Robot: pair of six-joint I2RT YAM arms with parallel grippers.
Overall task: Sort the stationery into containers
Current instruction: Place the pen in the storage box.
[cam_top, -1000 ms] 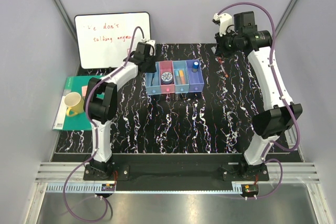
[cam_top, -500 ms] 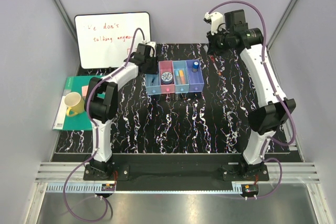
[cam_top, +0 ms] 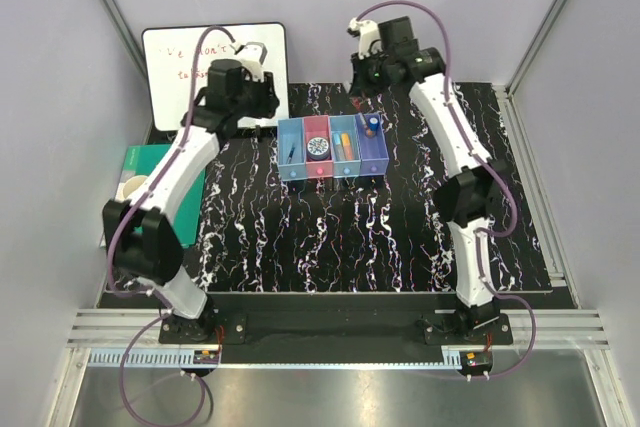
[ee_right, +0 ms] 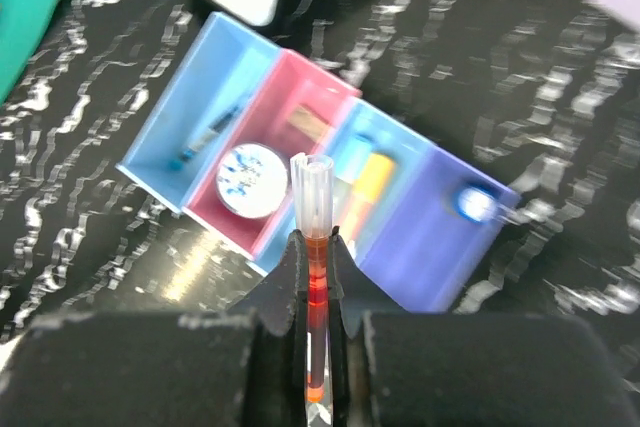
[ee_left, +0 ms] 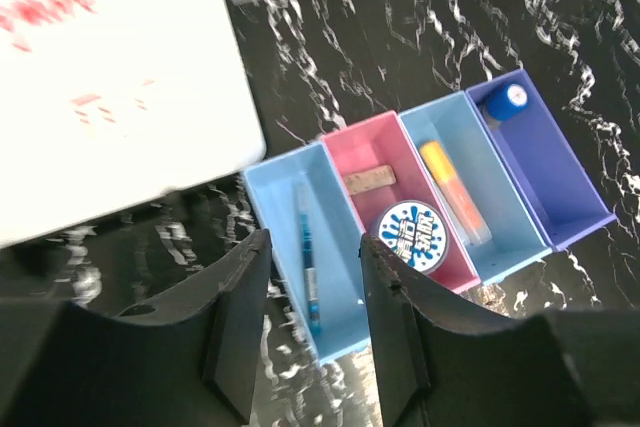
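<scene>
- Both arms have shifted since a second ago: the right gripper (ee_right: 318, 247) has swung in from the right side of the table to hang over the far edge of the bins (cam_top: 331, 169). The left gripper (ee_left: 312, 287) has pulled back from the leftmost bin toward the whiteboard (ee_left: 100, 77).
- Right gripper: fingers pinched tight on a thin red pen (ee_right: 315, 207), whose clear end sticks out past the fingertips. In the wrist view it points at the middle of the row.
- Left gripper: jaws partly apart, nothing between them, above the table (cam_top: 300, 237) beside the row's left end.
- Leftmost light blue bin (ee_left: 262, 192): one blue pen (ee_left: 305, 247) lying lengthwise.
- Pink bin (ee_left: 360, 152): white-blue tape roll (ee_left: 412, 237) lying flat at the near end, with a small tan piece (ee_left: 369, 180) behind it.
- Second light blue bin (ee_left: 445, 117): orange pen (ee_left: 450, 192) lying lengthwise.
- Purple-blue bin (ee_left: 560, 177): blue-capped cylinder (ee_left: 508, 99) at the far end.
- Further out: the whiteboard stands at the far left corner with red writing on it. A green notebook (cam_top: 135, 162) lies at the left edge with a mug (cam_top: 130, 187) on it, partly hidden behind the left arm.
</scene>
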